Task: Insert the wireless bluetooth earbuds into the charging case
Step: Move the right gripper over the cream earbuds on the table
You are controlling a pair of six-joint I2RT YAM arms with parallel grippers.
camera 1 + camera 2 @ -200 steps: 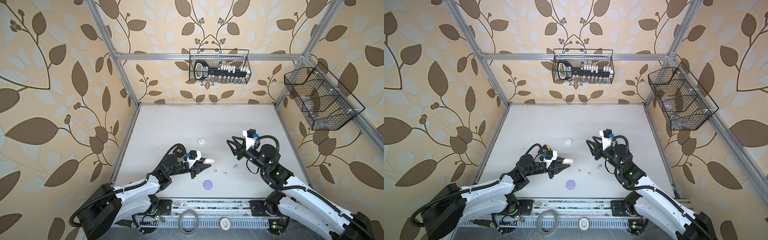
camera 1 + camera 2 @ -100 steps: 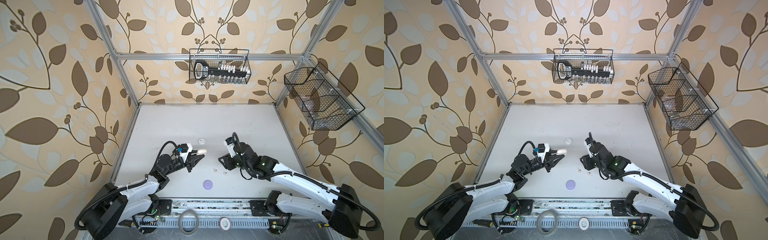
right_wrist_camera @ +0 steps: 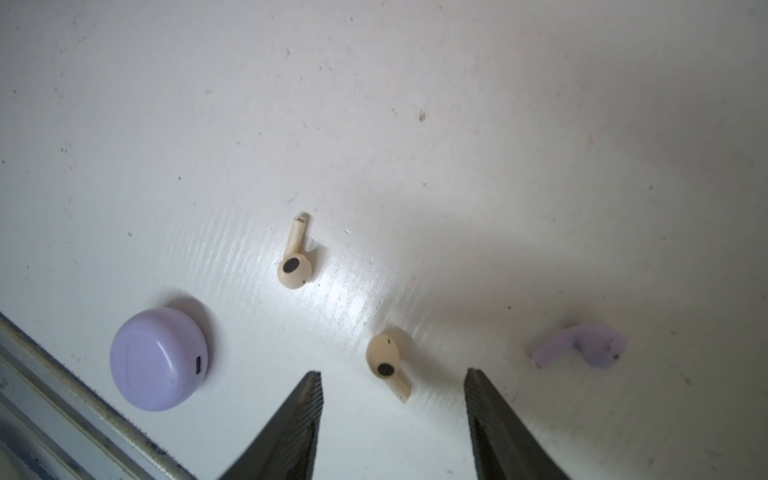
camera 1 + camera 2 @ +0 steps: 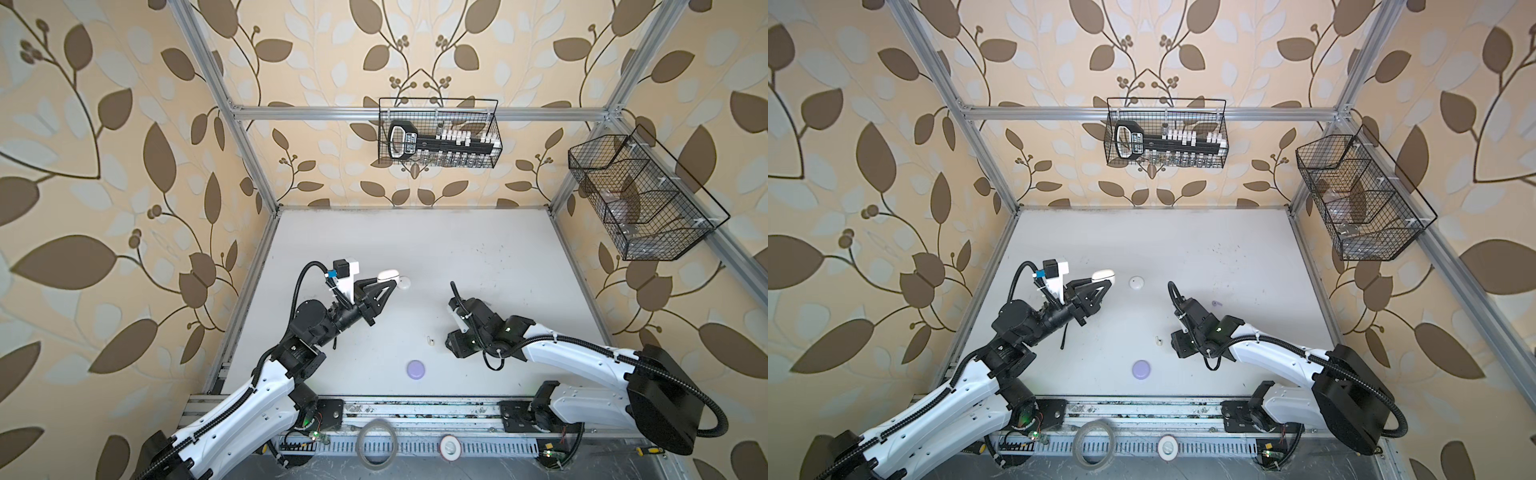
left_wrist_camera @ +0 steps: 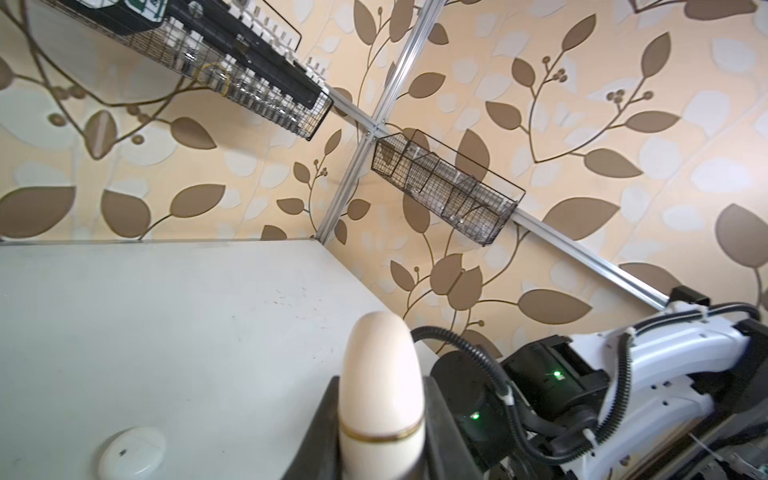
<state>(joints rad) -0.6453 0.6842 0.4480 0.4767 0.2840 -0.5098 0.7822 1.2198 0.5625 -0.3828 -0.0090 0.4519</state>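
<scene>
Left gripper (image 4: 391, 284) clenched on cream charging case (image 5: 382, 386), held above table (image 3: 415, 104), left of centre. Right gripper (image 3: 392, 373) spread wide (tips hidden in both top views) over cream earbud (image 3: 386, 357) lying near-centre; lavender earbud (image 3: 582, 345) blurry.

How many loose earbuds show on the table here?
3. One cream earbud lies just ahead of the right arm's open jaws, a second cream earbud beyond it, a lavender earbud to one side. Others may be hidden.

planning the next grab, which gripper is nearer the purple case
Right. The right gripper hangs open close by the purple case; the left gripper, shut on a cream case, is much farther back.
</scene>
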